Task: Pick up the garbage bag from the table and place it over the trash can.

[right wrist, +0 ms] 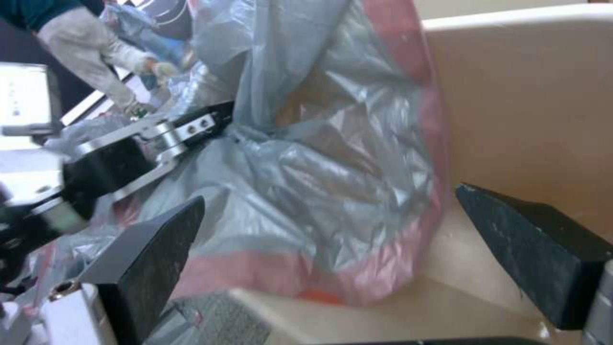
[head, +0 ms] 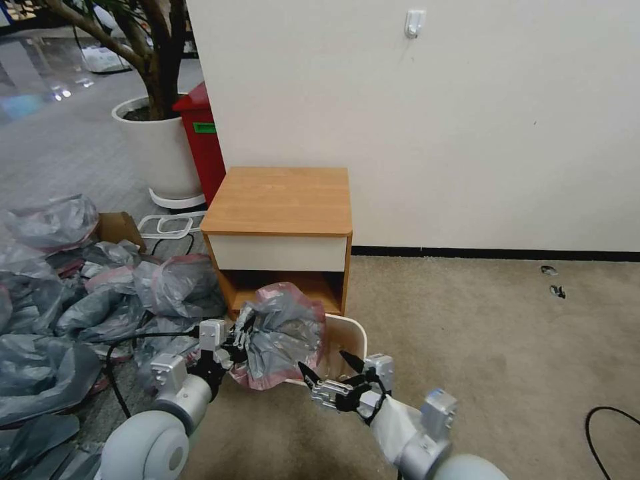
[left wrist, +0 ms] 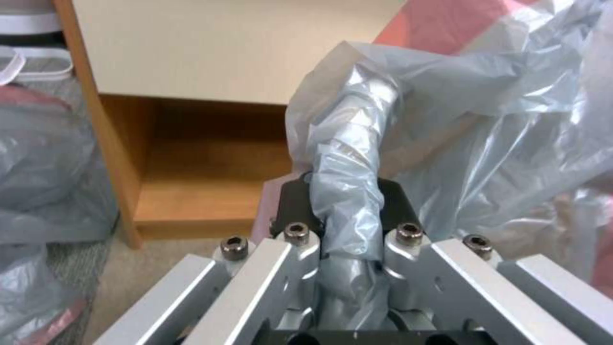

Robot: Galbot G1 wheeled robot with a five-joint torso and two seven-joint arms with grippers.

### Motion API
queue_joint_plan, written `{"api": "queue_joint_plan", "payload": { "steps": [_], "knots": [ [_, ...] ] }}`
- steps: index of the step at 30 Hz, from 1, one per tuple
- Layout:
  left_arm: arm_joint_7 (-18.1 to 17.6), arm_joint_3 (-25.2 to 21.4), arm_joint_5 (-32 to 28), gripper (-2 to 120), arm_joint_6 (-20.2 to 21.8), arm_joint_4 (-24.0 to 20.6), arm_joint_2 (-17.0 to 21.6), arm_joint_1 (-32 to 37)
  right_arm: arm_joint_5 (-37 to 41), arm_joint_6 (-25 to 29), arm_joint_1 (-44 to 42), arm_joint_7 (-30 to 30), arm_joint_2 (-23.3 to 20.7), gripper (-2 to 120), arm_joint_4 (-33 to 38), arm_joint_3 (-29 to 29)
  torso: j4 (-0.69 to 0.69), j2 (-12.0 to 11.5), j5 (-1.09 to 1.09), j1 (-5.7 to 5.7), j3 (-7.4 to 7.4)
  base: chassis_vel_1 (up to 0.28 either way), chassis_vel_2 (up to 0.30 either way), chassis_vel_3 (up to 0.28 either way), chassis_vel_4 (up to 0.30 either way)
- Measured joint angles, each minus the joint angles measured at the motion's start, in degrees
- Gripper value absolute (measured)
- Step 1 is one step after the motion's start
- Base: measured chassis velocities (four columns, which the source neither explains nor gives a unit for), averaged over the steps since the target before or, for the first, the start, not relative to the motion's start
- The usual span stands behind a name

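- nearest to me, the right gripper (head: 331, 369) hangs just short of the bin's near rim with its black fingers (right wrist: 150, 256) spread wide apart and nothing between them; in the right wrist view the pink edge of the bag sits in the gap ahead of them, not yet touched.
- the left gripper (head: 235, 340) is clamped on a twisted fold of the thin, crinkly grey translucent garbage bag with the pink rim band (head: 280, 333), holding it up over the left side of the bin.
- the small cream rectangular plastic trash can (head: 347, 340) stands on the carpet; the bag drapes over its left and near edge, while the right corner and far wall are bare.
- my reading: the bag is off the table and the step in hand is spreading it over the rim. the next move calls for the free gripper to catch the pink band and draw it toward the bare corner.
- room: open carpet to the right; a heap of similar grey bags (head: 73, 313) crowds the left.
- just behind, the small light-brown wooden bedside table with the white drawer front (head: 280, 200) hems in the far side, its top bare.
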Motion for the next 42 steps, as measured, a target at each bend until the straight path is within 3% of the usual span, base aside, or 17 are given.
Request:
{"api": "queue_joint_plan", "payload": {
  "steps": [10,21,26,28,33,42],
  "knots": [
    [0.3,0.3,1.2,8,0.5,-1.5,-0.1,0.9,7.1,-2.2,5.2,5.9,0.1,100,-2.4,-0.5,0.00,0.0,-0.01,0.00,0.00,0.000,0.000,0.000,0.000],
    [0.4,1.0,3.3,8,0.5,-1.5,-0.6,1.0,7.9,-3.5,7.6,8.8,1.7,100,-4.0,-2.4,0.00,0.0,-0.01,0.00,0.00,0.000,0.000,0.000,0.000],
    [0.4,1.2,3.5,8,0.5,-1.3,-0.7,1.1,7.3,-3.6,7.6,9.3,2.4,93,-4.3,-2.9,0.00,0.0,-0.01,0.00,0.00,0.000,0.000,0.000,0.000],
    [0.4,1.2,3.5,8,0.4,-1.2,-0.8,1.1,6.8,-3.4,7.5,9.2,2.6,81,-4.4,-3.0,0.00,0.0,-0.01,0.00,0.00,0.000,0.000,0.000,0.000],
    [0.4,1.3,3.5,8,0.4,-1.2,-0.9,1.1,6.7,-3.2,7.5,9.1,2.6,68,-4.4,-3.0,0.00,0.0,-0.01,0.00,0.00,0.000,0.000,0.000,0.000],
    [0.4,1.1,3.5,8,0.4,-1.1,-1.1,1.1,6.3,-2.1,7.2,8.5,2.8,31,-4.6,-2.8,0.00,0.0,-0.01,0.00,0.00,0.000,0.000,0.000,0.000]
  ]
}}
